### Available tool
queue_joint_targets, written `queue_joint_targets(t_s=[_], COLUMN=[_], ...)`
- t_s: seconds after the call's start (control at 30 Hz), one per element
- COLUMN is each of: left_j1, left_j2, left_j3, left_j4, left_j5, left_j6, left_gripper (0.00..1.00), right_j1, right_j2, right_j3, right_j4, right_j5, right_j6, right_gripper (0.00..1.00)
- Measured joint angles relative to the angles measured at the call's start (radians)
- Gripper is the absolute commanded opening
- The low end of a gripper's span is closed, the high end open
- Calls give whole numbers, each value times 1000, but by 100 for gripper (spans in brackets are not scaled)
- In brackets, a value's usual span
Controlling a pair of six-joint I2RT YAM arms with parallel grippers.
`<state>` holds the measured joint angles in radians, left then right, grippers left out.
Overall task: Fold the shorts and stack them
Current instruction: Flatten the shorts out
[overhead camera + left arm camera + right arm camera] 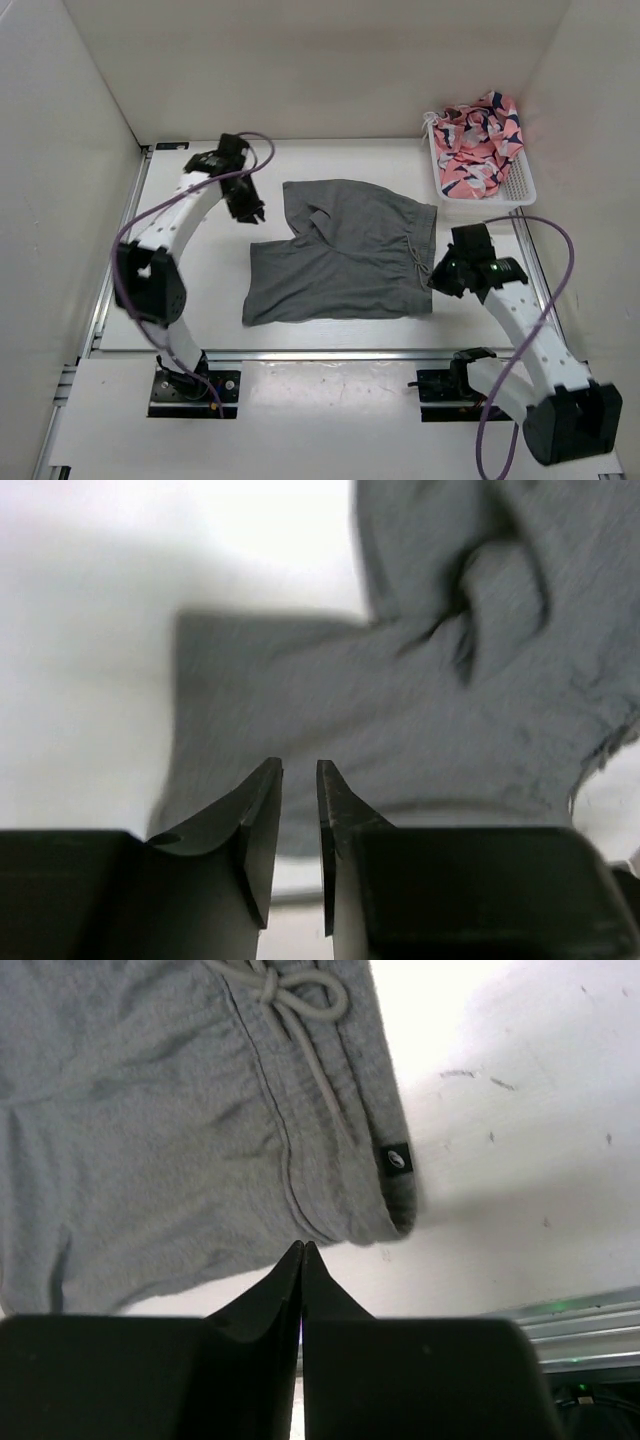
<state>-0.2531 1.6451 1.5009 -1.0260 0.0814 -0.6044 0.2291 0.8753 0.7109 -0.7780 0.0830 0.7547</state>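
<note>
The grey shorts [340,250] lie spread flat on the white table, waistband to the right, two legs to the left. My left gripper [257,212] hovers just off the far leg's left edge; in the left wrist view the left gripper [300,770] has its jaws a narrow gap apart with nothing between them, above the shorts [420,710]. My right gripper [438,277] sits at the waistband's near right corner; in the right wrist view the right gripper [302,1246] is shut and empty, its tips just short of the shorts [170,1130]. The drawstring [300,1000] shows there.
A white basket [520,187] at the back right holds a pink, white and navy patterned garment [480,140]. White walls enclose the table on three sides. A metal rail [330,353] runs along the near edge.
</note>
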Motion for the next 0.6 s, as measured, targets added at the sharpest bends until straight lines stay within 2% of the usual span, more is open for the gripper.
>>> queue_joint_targets(t_s=[0.03, 0.1, 0.2, 0.23, 0.3, 0.37, 0.4, 0.43, 0.53, 0.57, 0.6], left_j1=[-21, -57, -96, -103, -113, -117, -116, -116, -116, -115, -114], left_j2=[66, 210, 407, 464, 571, 665, 703, 739, 816, 817, 819], left_j3=[61, 179, 350, 401, 490, 568, 596, 621, 679, 690, 697], left_j4=[-2, 19, -22, -28, -38, -54, -60, -68, -91, -100, -97], left_j5=[-10, -31, -46, -47, -46, -44, -42, -42, -42, -42, -41], left_j6=[4, 12, 24, 28, 34, 36, 37, 39, 35, 36, 34], left_gripper=[34, 45, 56, 63, 65, 65, 65, 65, 61, 56, 40], right_j1=[0, 0, 0, -1, -3, -5, -7, -9, -20, -25, -30], right_j2=[52, 167, 312, 358, 438, 497, 519, 537, 605, 631, 660], right_j3=[22, 84, 181, 218, 278, 314, 322, 329, 355, 366, 381], right_j4=[13, 38, 66, 74, 96, 127, 134, 138, 148, 153, 155], right_j5=[0, 1, 5, 8, 12, 16, 17, 18, 17, 16, 14], right_j6=[-2, -5, -26, -31, -40, -50, -54, -54, -62, -66, -72], right_gripper=[0, 0, 7, 9, 15, 21, 30, 36, 49, 49, 50])
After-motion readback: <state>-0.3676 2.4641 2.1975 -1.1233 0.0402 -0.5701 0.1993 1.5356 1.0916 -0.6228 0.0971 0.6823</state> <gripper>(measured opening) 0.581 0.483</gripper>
